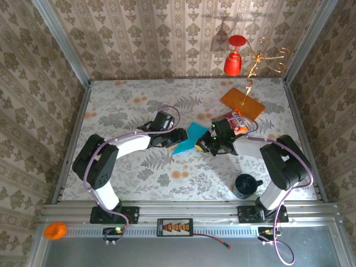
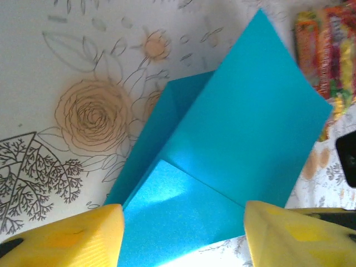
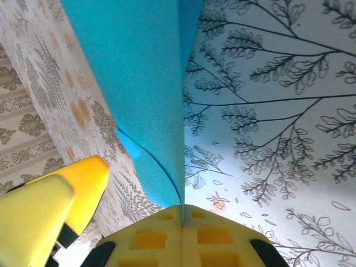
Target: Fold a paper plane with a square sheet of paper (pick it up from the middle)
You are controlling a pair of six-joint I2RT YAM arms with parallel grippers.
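The teal-blue square sheet of paper (image 1: 189, 138) is folded over itself and lies mid-table between my two grippers. In the left wrist view the sheet (image 2: 239, 128) shows a crease and a triangular flap on top. My left gripper (image 2: 183, 222) is open, its yellow fingers (image 2: 83, 236) standing apart on either side of the sheet's near end. The left gripper (image 1: 177, 136) sits at the sheet's left edge. My right gripper (image 3: 182, 208) is shut on the sheet's (image 3: 139, 83) edge, which rises upright from the closed jaws. The right gripper (image 1: 204, 143) is at the sheet's right corner.
A red-and-yellow snack packet (image 1: 238, 121) lies just behind the right gripper, and a flat orange card (image 1: 242, 102) is farther back. A dark mug (image 1: 245, 185) stands near the right arm's base. A red cup (image 1: 234, 58) and gold hook hang at the back wall.
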